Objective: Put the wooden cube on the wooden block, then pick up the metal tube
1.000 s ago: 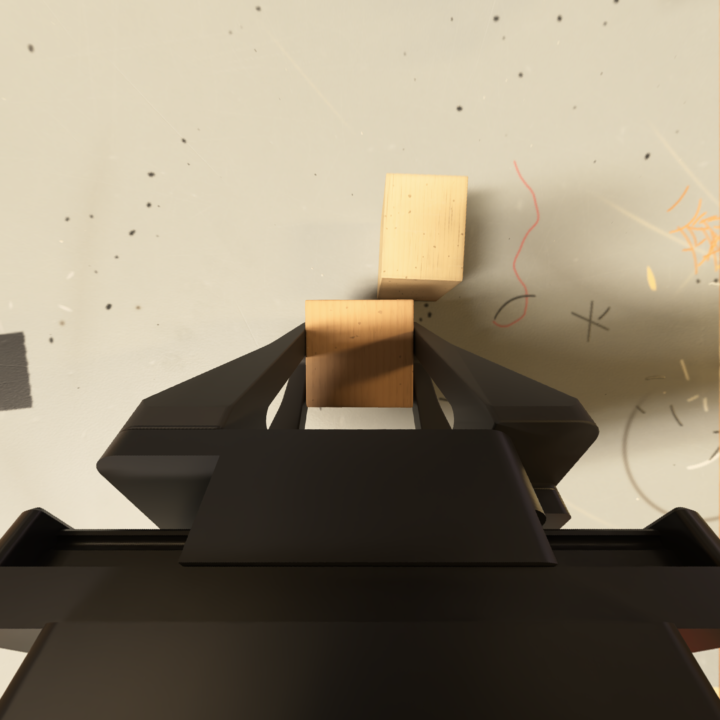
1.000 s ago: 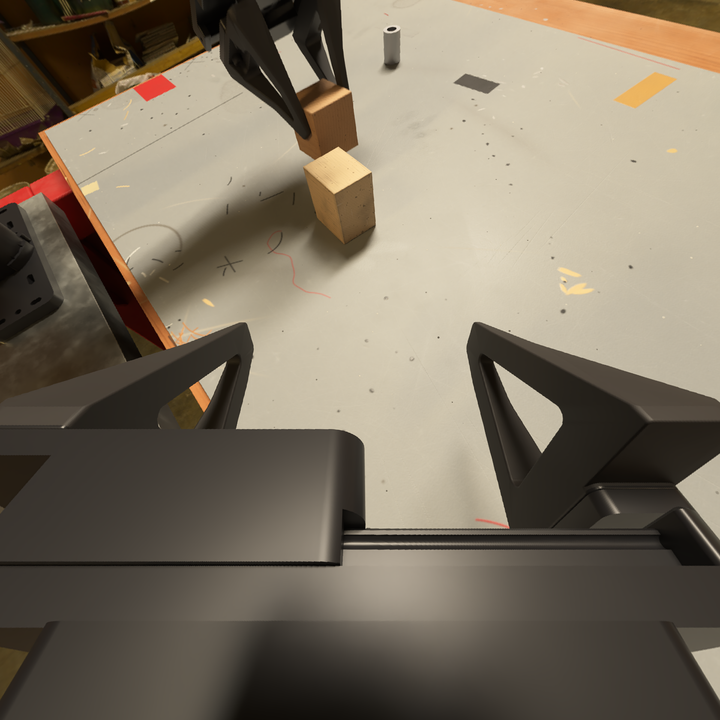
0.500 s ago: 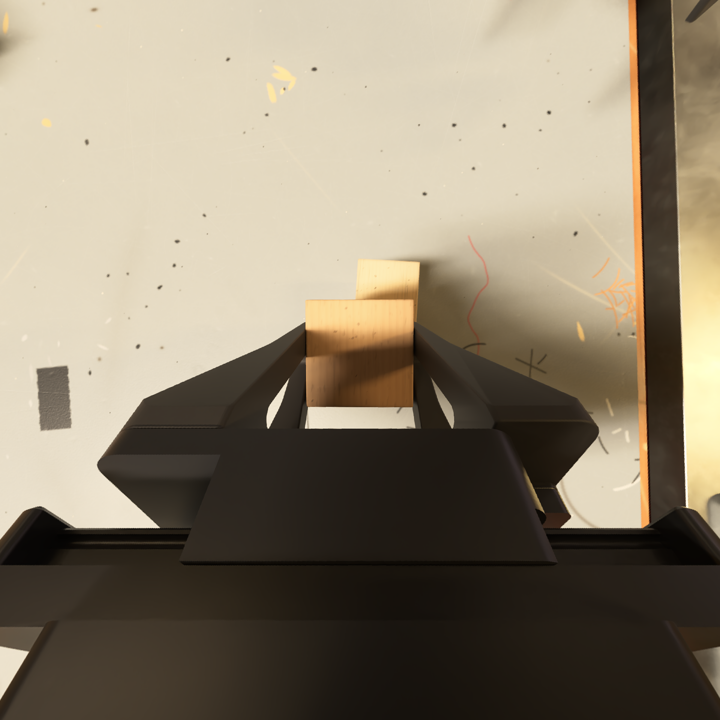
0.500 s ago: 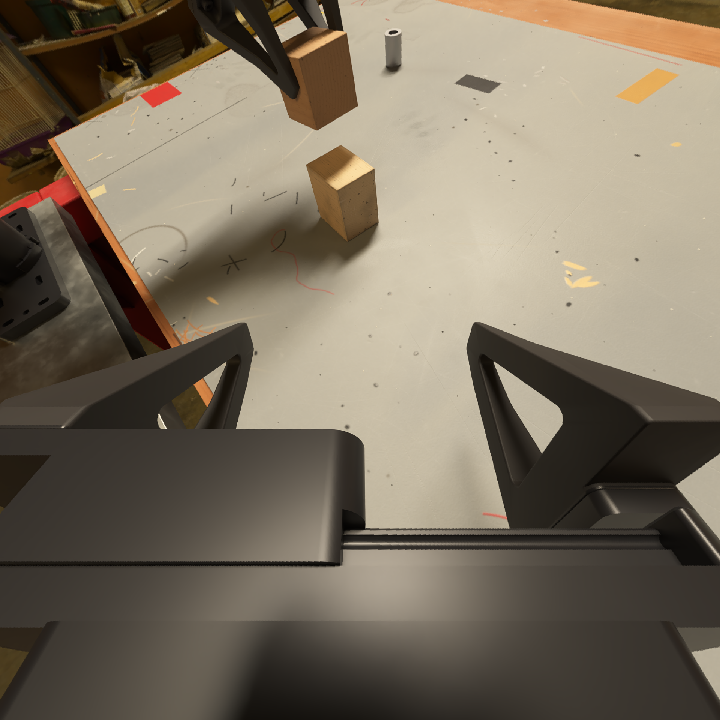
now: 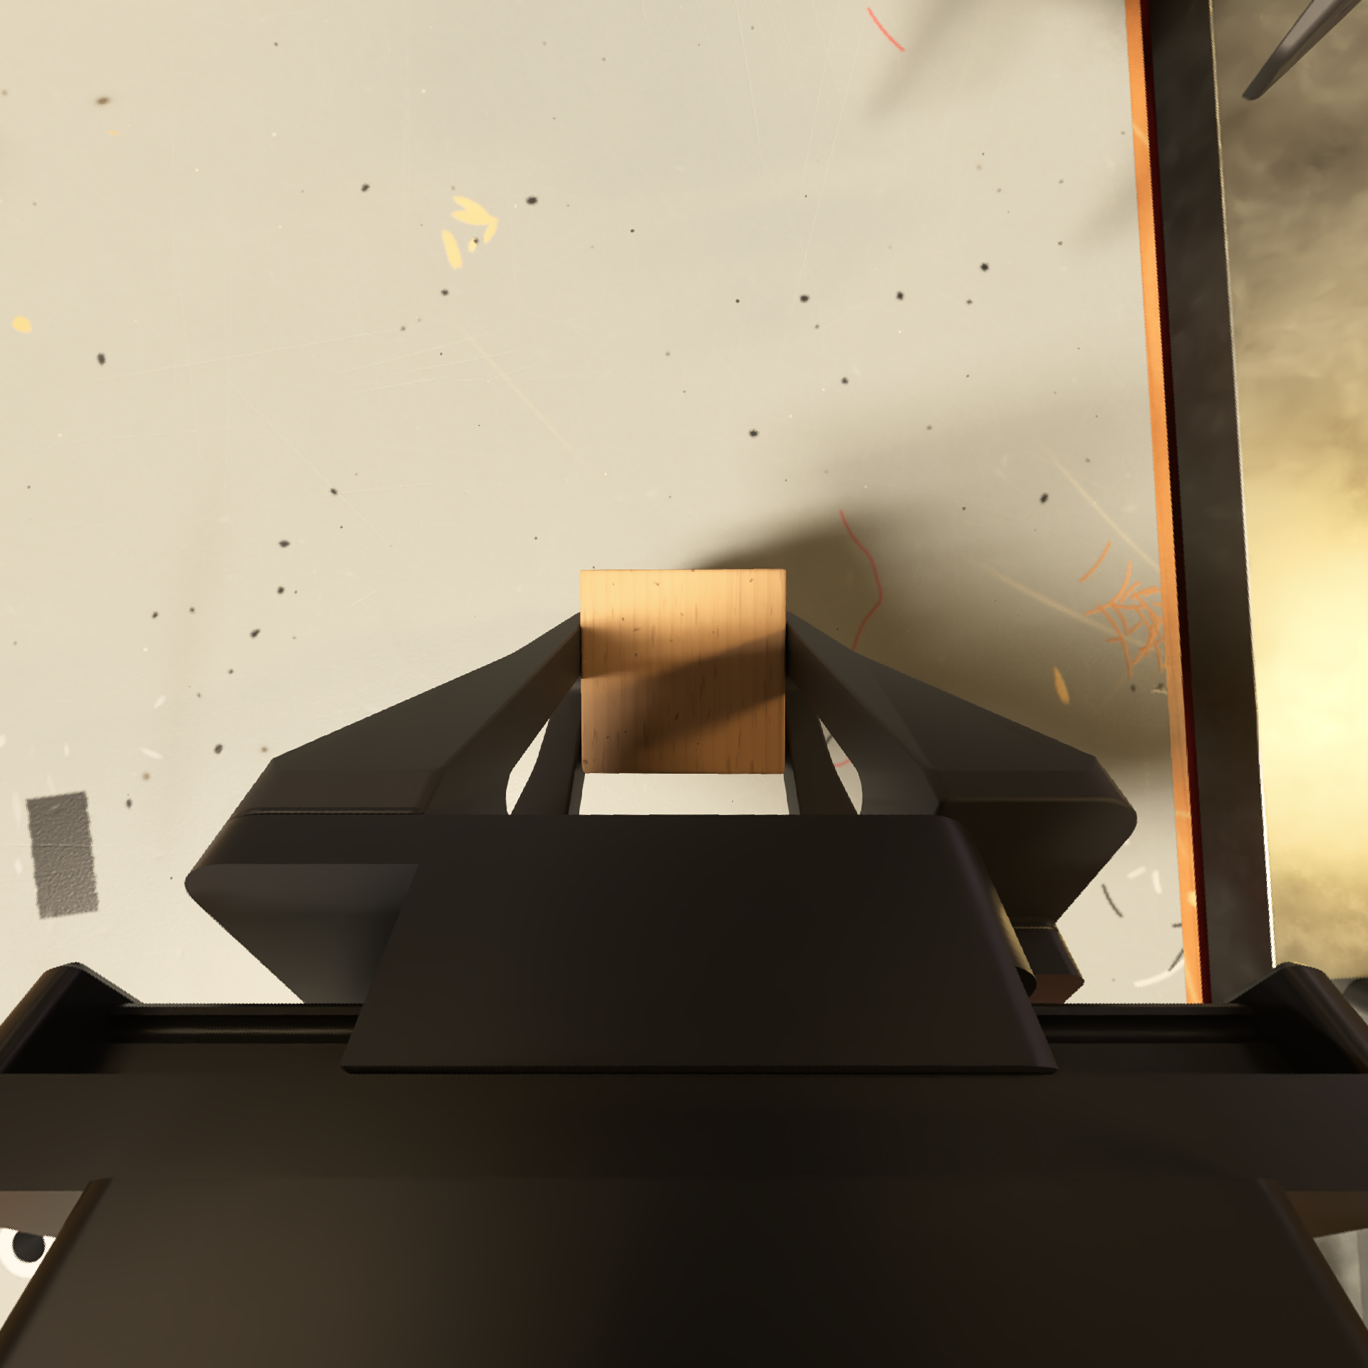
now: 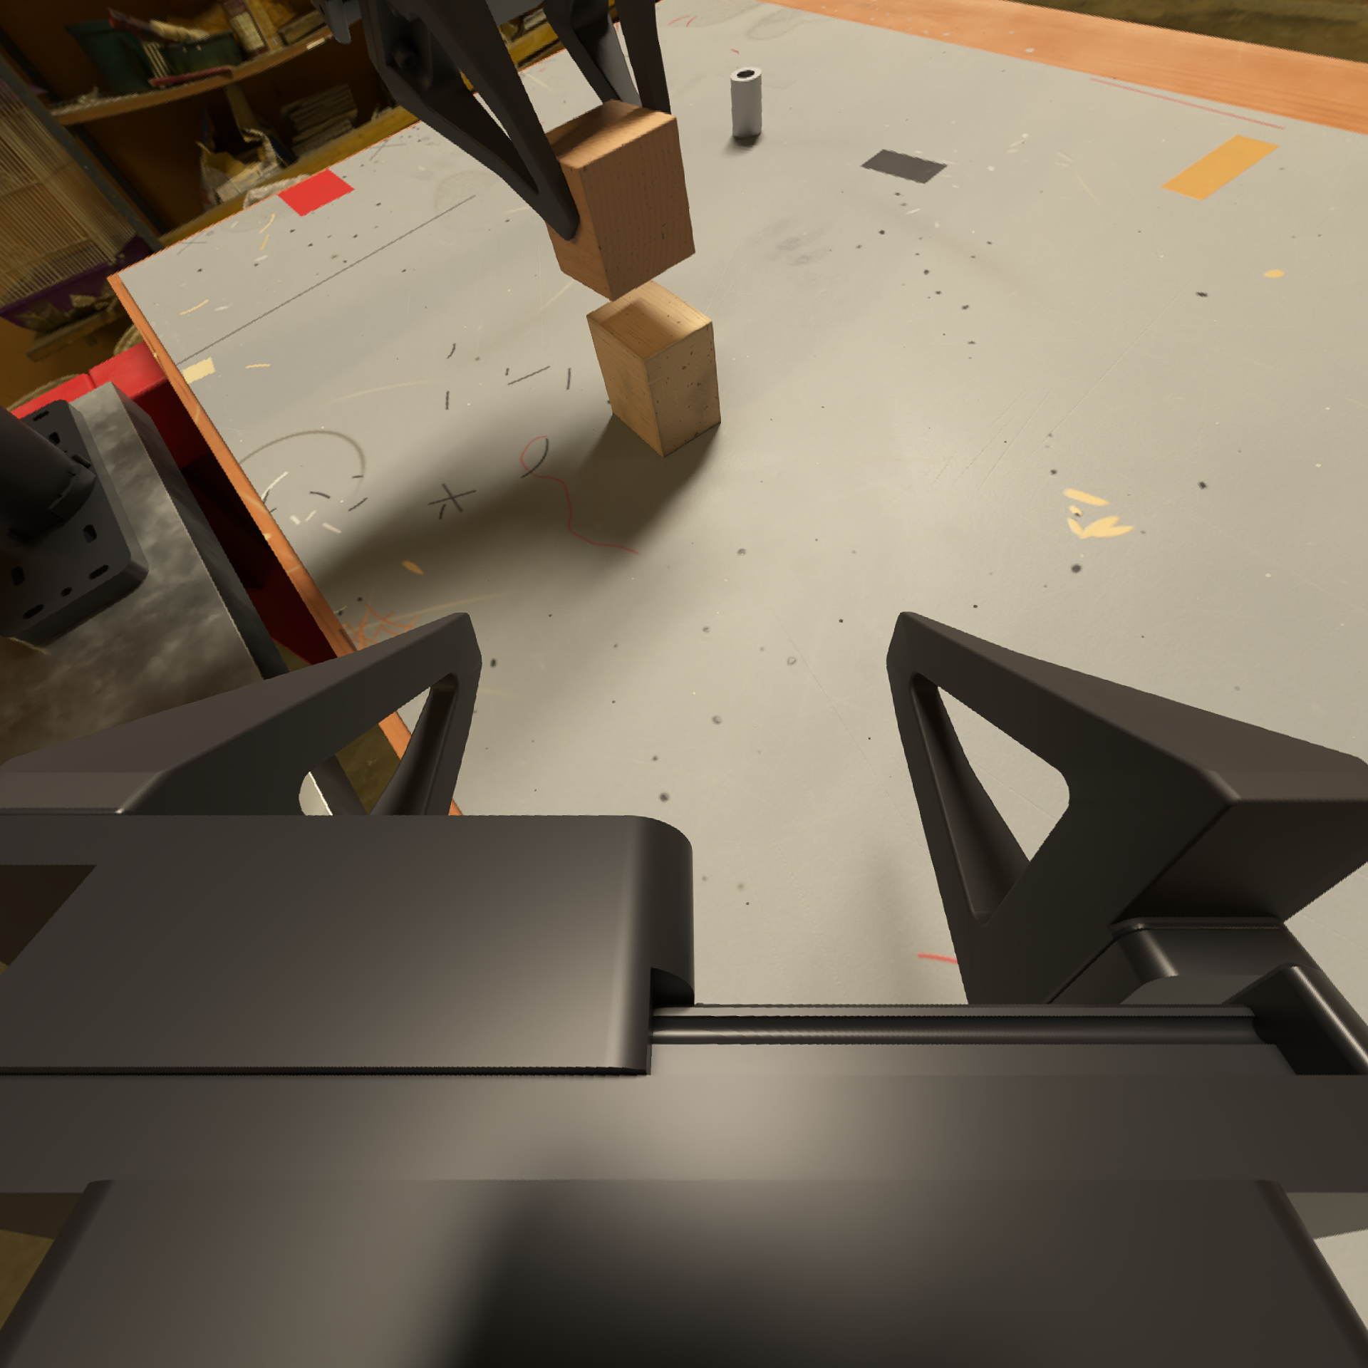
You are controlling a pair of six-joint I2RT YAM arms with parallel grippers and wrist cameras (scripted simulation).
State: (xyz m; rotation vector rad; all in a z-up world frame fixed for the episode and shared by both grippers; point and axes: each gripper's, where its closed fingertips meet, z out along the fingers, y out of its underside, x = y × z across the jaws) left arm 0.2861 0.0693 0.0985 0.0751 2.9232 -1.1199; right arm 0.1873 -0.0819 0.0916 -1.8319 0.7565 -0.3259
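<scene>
My left gripper [image 5: 682,629] is shut on the wooden cube [image 5: 682,670], which fills the gap between its fingers. In the right wrist view the cube [image 6: 629,200] hangs in the air above the upright wooden block [image 6: 659,366], and its lowest corner looks very close to the block's top. In the left wrist view the cube hides the block entirely. The metal tube [image 6: 746,102] stands upright farther back on the table. My right gripper [image 6: 685,636] is open and empty, low over the table well short of the block.
The grey table has an orange edge [image 6: 281,548] at the left of the right wrist view, with a dark arm base [image 6: 52,518] beyond it. Flat patches lie on the table: red [image 6: 314,192], dark grey [image 6: 903,164], yellow [image 6: 1218,166].
My left gripper rose with the cube and moved over the block, which is now hidden under the cube in its own view. The right gripper has barely moved.
</scene>
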